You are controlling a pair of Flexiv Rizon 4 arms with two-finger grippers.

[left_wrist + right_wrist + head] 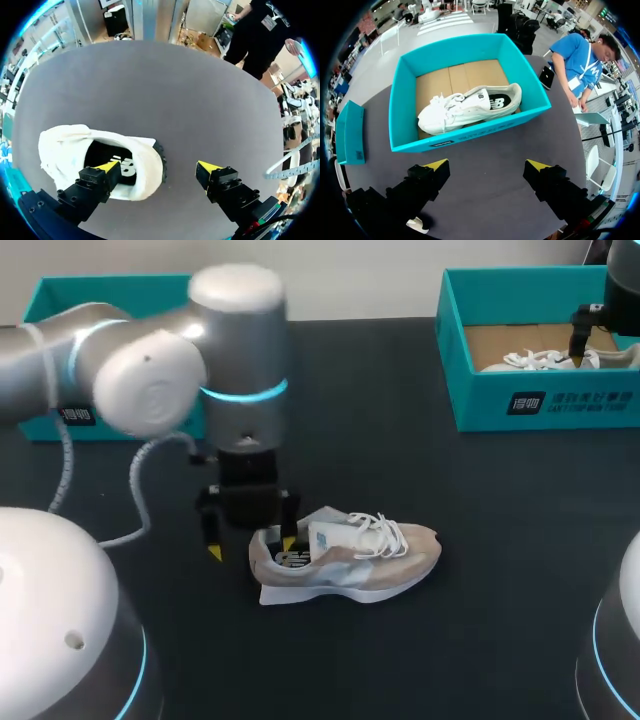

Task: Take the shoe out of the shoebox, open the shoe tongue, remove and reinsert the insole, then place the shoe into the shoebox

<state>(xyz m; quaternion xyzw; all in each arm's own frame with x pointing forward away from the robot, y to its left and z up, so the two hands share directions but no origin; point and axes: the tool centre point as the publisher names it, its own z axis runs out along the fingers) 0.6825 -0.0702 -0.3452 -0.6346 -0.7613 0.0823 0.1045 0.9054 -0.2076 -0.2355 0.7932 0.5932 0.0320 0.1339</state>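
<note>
A beige and white shoe (345, 555) with white laces lies on its sole on the dark table, toe to the right. My left gripper (251, 547) hangs open right over its heel. In the left wrist view one fingertip (107, 167) is over the shoe's opening (60, 145), where the dark insole (127, 167) shows, and the other is above bare table; the left gripper (157, 170) holds nothing. The teal shoebox (540, 405) at the back right holds a second white shoe (465, 107). My right gripper (486, 165) is open and empty, just outside the box's (470, 135) near wall.
A second teal shoebox lies at the back left, partly hidden by my left arm; it also shows in the right wrist view. Bare dark table (420, 440) stretches between the shoe and the shoebox.
</note>
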